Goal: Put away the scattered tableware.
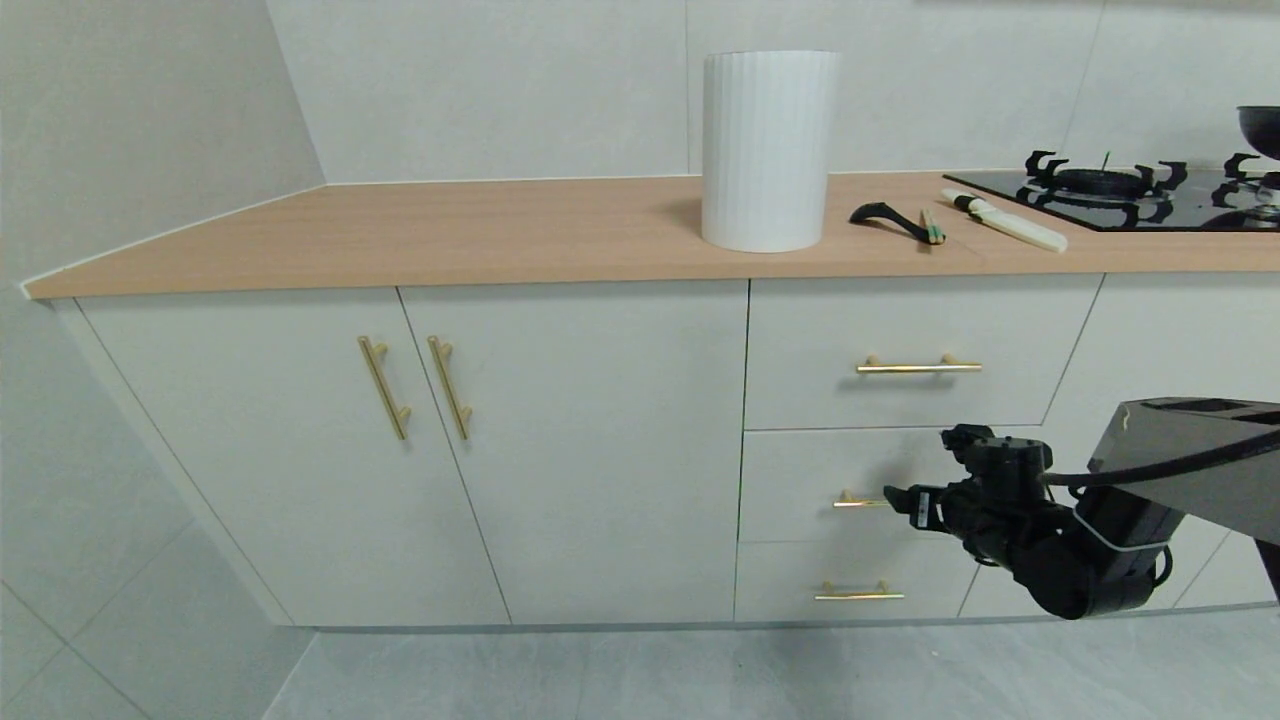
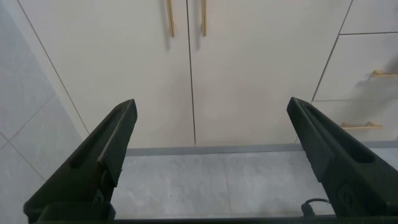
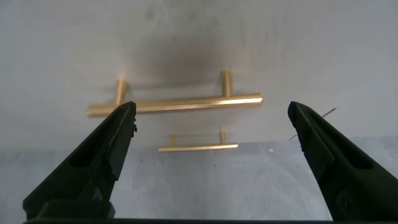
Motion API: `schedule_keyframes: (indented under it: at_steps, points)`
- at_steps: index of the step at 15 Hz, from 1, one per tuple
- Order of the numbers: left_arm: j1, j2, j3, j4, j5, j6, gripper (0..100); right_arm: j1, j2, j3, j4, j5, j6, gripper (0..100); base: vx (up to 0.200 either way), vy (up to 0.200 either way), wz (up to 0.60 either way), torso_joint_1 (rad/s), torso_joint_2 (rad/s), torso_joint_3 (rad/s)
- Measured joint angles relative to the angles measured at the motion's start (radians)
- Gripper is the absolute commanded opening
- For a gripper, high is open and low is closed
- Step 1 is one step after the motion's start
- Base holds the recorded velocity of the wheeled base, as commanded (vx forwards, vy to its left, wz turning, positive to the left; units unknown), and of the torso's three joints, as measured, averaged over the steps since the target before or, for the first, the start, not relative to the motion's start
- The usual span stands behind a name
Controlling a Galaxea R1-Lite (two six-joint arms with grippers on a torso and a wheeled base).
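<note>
On the wooden counter (image 1: 450, 225) stands a tall white ribbed holder (image 1: 768, 150). To its right lie a black spoon (image 1: 885, 216), a pair of chopsticks (image 1: 932, 228) and a white knife (image 1: 1005, 222). My right gripper (image 1: 897, 497) is low in front of the drawer stack, open, just short of the middle drawer's gold handle (image 3: 174, 104). That same handle (image 1: 858, 502) is partly hidden behind the gripper in the head view. My left gripper (image 2: 211, 106) is open and holds nothing, facing the lower cabinet doors (image 2: 186, 68) above the floor.
A black gas hob (image 1: 1140, 195) fills the counter's right end. The top drawer handle (image 1: 918, 367) and bottom drawer handle (image 1: 858, 595) sit above and below my right gripper. Two vertical door handles (image 1: 415, 387) are on the left cabinet. Grey tiled floor (image 1: 600, 680) lies below.
</note>
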Motion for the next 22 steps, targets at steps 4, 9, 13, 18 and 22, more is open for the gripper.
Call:
schedule_keyframes:
  at_steps: [4, 9, 13, 18, 22]
  points:
    - [0.000, 0.000, 0.000, 0.000, 0.000, 0.000, 100, 0.013, 0.047, -0.049, 0.000, -0.037, 0.003, 100, 0.000, 0.000, 0.00, 0.000, 0.00, 0.000]
    - [0.000, 0.000, 0.000, 0.000, 0.000, 0.000, 100, 0.016, 0.101, -0.109, -0.001, -0.102, 0.003, 100, 0.000, 0.000, 0.00, 0.000, 0.00, 0.000]
    - [0.000, 0.000, 0.000, 0.000, 0.000, 0.000, 100, 0.017, 0.117, -0.097, -0.001, -0.100, 0.002, 100, 0.000, 0.000, 0.00, 0.000, 0.00, 0.000]
    - [0.000, 0.000, 0.000, 0.000, 0.000, 0.000, 100, 0.017, 0.116, -0.074, -0.001, -0.095, 0.000, 100, 0.000, 0.000, 0.00, 0.000, 0.00, 0.000]
    - [0.000, 0.000, 0.000, 0.000, 0.000, 0.000, 100, 0.017, 0.116, -0.069, 0.006, -0.095, -0.004, 100, 0.000, 0.000, 0.00, 0.000, 0.00, 0.000]
